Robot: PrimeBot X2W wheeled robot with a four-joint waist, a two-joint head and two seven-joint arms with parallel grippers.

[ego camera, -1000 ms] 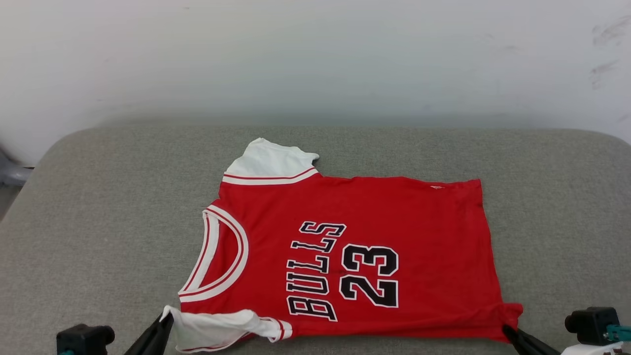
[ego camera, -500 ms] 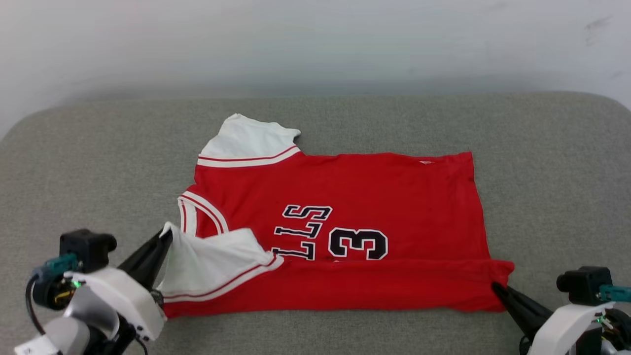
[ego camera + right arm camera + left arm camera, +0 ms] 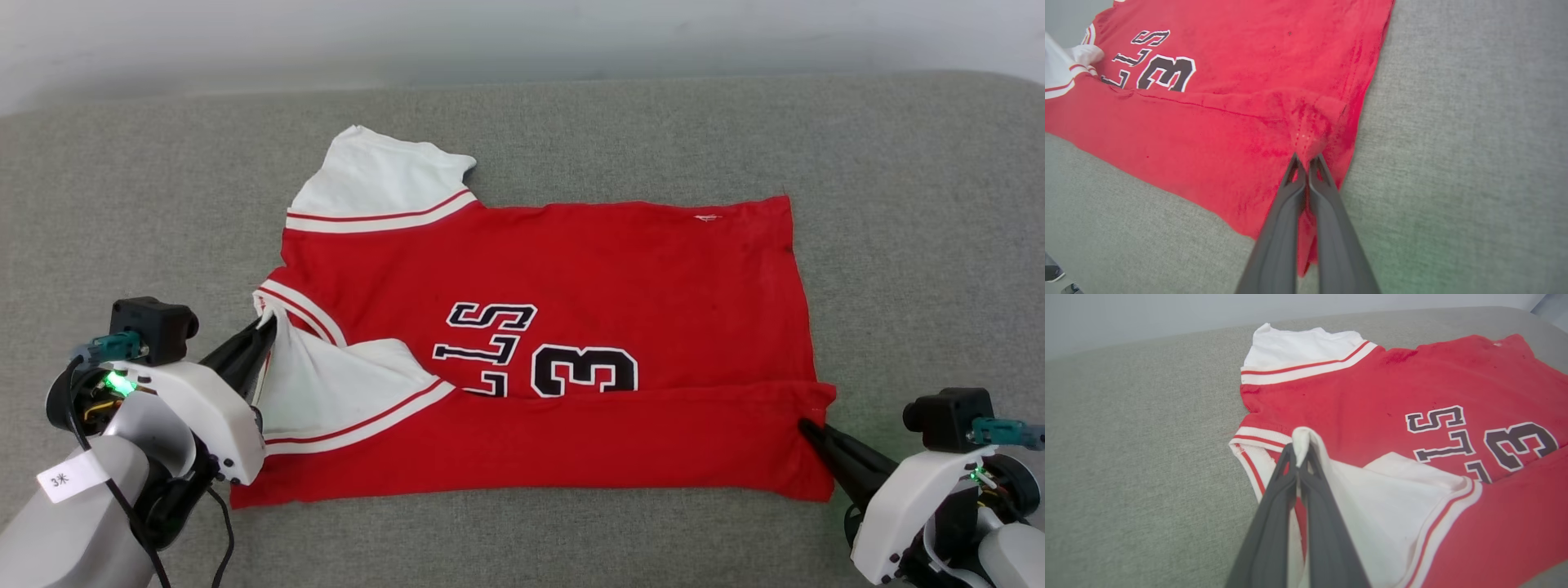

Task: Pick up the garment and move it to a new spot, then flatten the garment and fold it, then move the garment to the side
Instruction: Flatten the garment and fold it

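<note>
Lifted off the cushion a second ago, the garment's near long side now lies doubled over its lettering, mid-cushion. Left gripper is pinched tight on the white sleeve, right gripper on the hem corner. Folding is under way; next, I judge, release both holds and back away, leaving the fold where it is

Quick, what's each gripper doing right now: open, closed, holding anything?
Left gripper: closed, pinching the white sleeve of the red jersey.
Right gripper: closed, pinching the jersey's hem corner.
</note>
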